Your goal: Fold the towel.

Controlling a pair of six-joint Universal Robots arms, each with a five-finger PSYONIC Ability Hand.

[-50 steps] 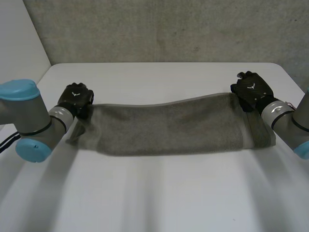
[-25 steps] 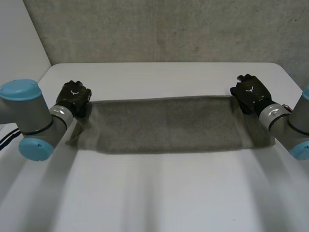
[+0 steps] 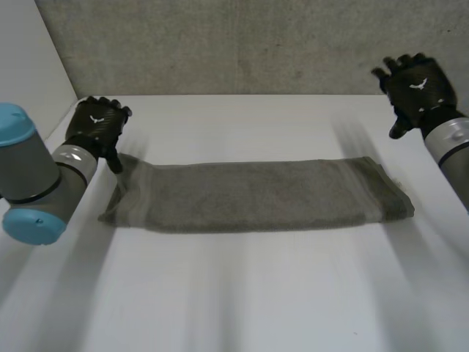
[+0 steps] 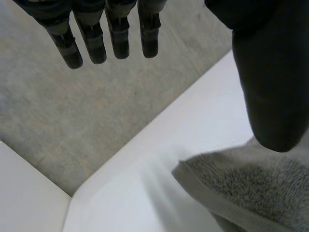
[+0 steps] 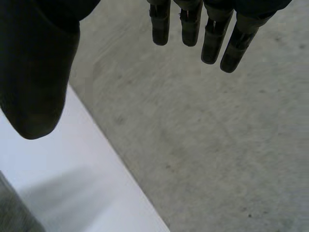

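Nearest me is bare white table [image 3: 242,293], and across its middle lies the towel [image 3: 256,194], a long grey strip running side to side, flat, its near long edge fairly straight. I judge it light, soft and limp: terry pile that should not slip against my fingers, nothing to break, but it will sag and drag wherever I am not holding it. The sensible places to take hold look like the two corners of one short end, pinching through every layer there so the strip swings over as one piece rather than peeling apart. How many layers it has I cannot tell; the edges do not show me a clear fold line, and the left end looks rumpled where it runs close to my forearm. Beyond the towel's far left corner my left hand [image 3: 95,126] is rising well clear of the cloth, fingers [image 4: 91,43] straight and spread from the thumb, holding nothing; its wrist view shows that corner below the thumb, apart from it. My right hand [image 3: 418,82] is higher and farther off, past the right end, also slack and empty, with a sliver of towel at the base of its wrist view. Behind everything stands the grey wall [image 3: 242,44].
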